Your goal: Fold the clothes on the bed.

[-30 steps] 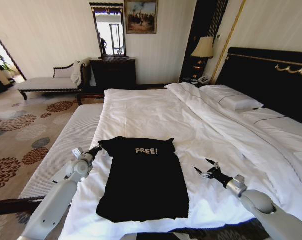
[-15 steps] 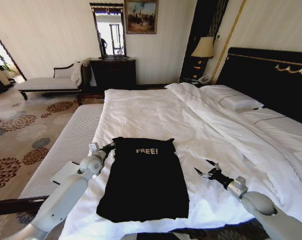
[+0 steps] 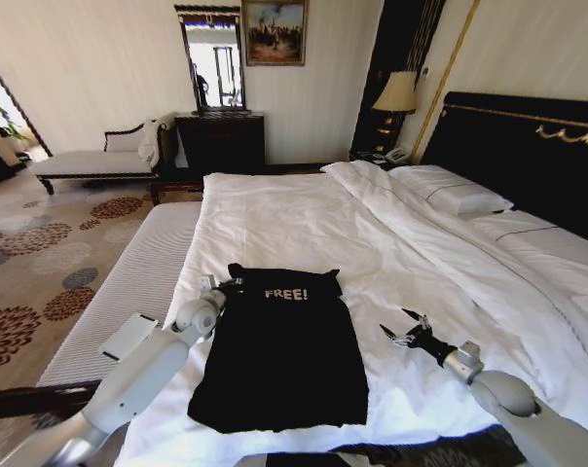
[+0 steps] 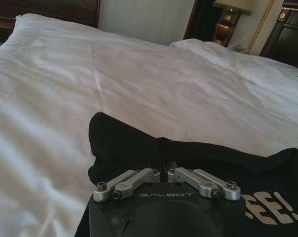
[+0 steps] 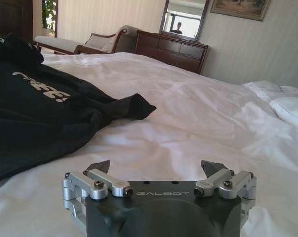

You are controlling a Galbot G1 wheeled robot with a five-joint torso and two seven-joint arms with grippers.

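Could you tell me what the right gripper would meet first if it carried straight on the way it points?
Probably the black T-shirt's sleeve; the open right gripper hovers low over the bed, though depth is uncertain.

Your head camera looks down from high up, along the bed [image 3: 304, 209] toward the far wall. Your left wrist camera sits very close over the black T-shirt [image 4: 198, 163], facing the pillows. Your right wrist camera lies low on the sheet, seeing the same shirt from its other side.

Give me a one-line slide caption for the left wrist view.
Left gripper shut on the black T-shirt's sleeve fold over the white bed.
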